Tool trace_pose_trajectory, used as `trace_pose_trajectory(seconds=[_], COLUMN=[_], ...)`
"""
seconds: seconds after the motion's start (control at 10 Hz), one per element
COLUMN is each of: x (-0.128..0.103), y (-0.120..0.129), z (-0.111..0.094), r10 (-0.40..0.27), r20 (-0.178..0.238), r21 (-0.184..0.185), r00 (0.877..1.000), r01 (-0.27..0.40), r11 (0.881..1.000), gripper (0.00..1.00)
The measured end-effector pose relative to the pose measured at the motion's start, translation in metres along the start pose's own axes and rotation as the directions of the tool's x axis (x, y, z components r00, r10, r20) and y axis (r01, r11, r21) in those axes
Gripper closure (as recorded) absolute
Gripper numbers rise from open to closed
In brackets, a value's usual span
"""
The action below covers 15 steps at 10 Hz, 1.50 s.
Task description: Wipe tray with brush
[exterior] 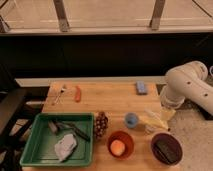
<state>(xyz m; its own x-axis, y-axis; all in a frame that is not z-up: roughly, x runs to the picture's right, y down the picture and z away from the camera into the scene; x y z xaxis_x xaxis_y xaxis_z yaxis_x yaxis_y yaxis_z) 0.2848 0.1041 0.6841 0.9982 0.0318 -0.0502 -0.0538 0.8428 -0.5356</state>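
Brush (70, 128), cloth (65, 146) in tray (42, 144), table (110, 100) front-left; bowl (120, 145) right of tray; gripper (156, 120) beside cup (131, 119).

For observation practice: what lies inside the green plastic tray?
A dark-handled brush and crumpled white cloth; the tray floor around them is mostly bare. The end effector sits at the wooden table's right edge.

A green rectangular tray (31, 146) sits at the near left of the wooden surface (112, 100). A dark-handled brush (70, 129) lies flat inside it, slanting from far left to near right. My gripper (156, 119) hangs well apart, by the surface's right edge.
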Motion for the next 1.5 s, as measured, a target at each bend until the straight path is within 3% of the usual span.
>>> trace_pose_trajectory(seconds=[0.3, 0.6, 1.0, 1.5], x=[-0.015, -0.076, -0.184, -0.292], y=[-0.002, -0.005, 0.0, 0.025], z=[-0.006, -0.013, -0.012, -0.002], r10=[-0.052, -0.147, -0.281, -0.383], r20=[0.017, 0.038, 0.101, 0.184], r21=[-0.022, -0.04, -0.079, -0.106], r00=[0.998, 0.988, 0.954, 0.905], r01=[0.052, 0.149, 0.289, 0.406], r11=[0.998, 0.988, 0.954, 0.908], gripper=[0.35, 0.35, 0.35, 0.35])
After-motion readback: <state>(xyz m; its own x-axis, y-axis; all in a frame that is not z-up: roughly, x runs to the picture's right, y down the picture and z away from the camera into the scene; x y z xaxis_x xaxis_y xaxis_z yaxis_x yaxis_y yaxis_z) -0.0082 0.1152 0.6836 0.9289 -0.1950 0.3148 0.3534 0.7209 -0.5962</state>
